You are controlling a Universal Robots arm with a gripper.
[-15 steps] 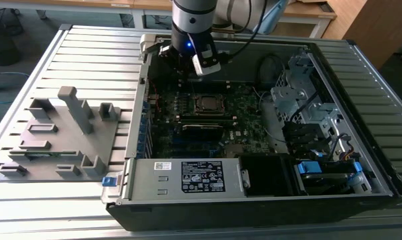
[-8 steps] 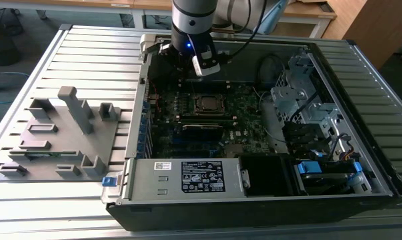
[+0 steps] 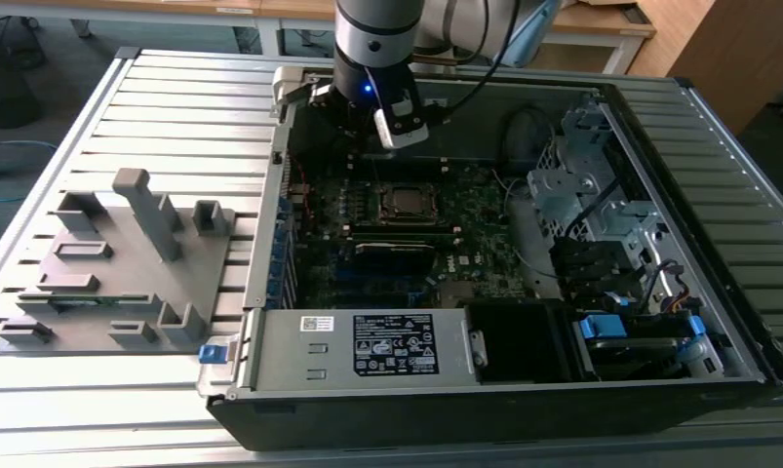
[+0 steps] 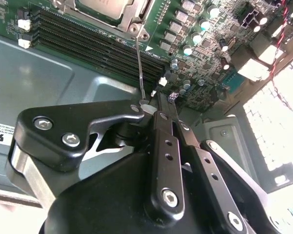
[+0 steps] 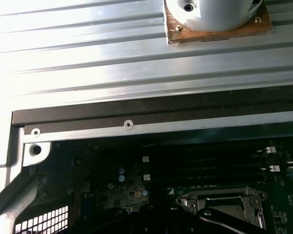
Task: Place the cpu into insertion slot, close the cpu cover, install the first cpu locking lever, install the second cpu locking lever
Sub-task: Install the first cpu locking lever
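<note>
From where I stand, the gripper [image 4: 149,108] has its fingers [image 4: 107,117] clenched on the free tip of a thin locking lever [image 4: 140,68]. The lever runs from them to a corner of the cpu cover [image 4: 135,19]. The cpu [image 4: 100,6] lies flat in the insertion slot [image 3: 379,203] under that cover, near the fingers but apart. I'd swing the lever slowly along its arc, without bending it, until it hooks.
</note>
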